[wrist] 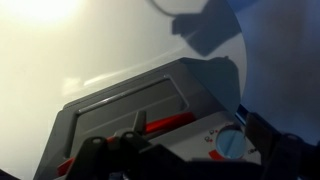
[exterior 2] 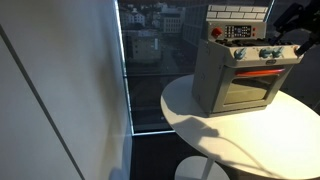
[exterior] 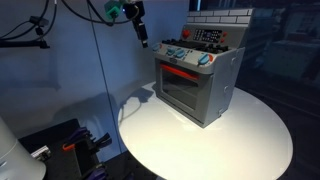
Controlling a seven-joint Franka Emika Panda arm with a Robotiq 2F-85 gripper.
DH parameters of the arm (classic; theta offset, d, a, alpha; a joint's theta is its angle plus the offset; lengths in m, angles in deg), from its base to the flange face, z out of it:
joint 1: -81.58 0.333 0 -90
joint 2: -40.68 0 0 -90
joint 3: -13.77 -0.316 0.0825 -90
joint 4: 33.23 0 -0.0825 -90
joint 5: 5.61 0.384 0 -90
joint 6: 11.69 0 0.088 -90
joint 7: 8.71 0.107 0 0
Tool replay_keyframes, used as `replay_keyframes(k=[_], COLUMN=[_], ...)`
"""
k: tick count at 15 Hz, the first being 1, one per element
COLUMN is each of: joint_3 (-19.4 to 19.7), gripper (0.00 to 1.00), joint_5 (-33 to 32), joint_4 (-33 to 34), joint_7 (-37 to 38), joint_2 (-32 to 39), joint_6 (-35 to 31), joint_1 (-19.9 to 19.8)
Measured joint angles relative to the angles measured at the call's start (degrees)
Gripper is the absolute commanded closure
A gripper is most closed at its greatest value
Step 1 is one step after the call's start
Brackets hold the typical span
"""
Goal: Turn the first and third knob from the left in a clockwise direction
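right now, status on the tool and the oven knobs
Tool open, empty, up and to the side of the toy oven. Knobs not in contact. No obstacle seen between.

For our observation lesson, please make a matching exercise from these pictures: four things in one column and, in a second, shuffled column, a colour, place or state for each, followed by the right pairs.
Column one:
1. toy oven
2. table
3. oven door handle
4. gripper

Column two:
A. red
B. open, up in the air
C. white and round
D. grey, standing on the table

Pairs: 1-D, 2-C, 3-A, 4-B
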Motion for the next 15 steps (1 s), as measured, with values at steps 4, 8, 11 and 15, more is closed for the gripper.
replay_keyframes(k=[4,8,11,15], joint_3=[-0.58,-1.60,-2.09,-2.39], gripper=[0.00,0.00,0.00,0.00], joint_5=[-0.06,-0.06,-0.06,-0.06], joint_4=[-0.03,-0.09,-0.12,-0.18], joint_7=[0.16,1.03,1.97,3.28], joint_2=[0.28,1.39,2.64,4.40], joint_6=[-0.78,-4.23,-6.91,-10.26], joint_1=[0.00,0.03,0.07,0.14])
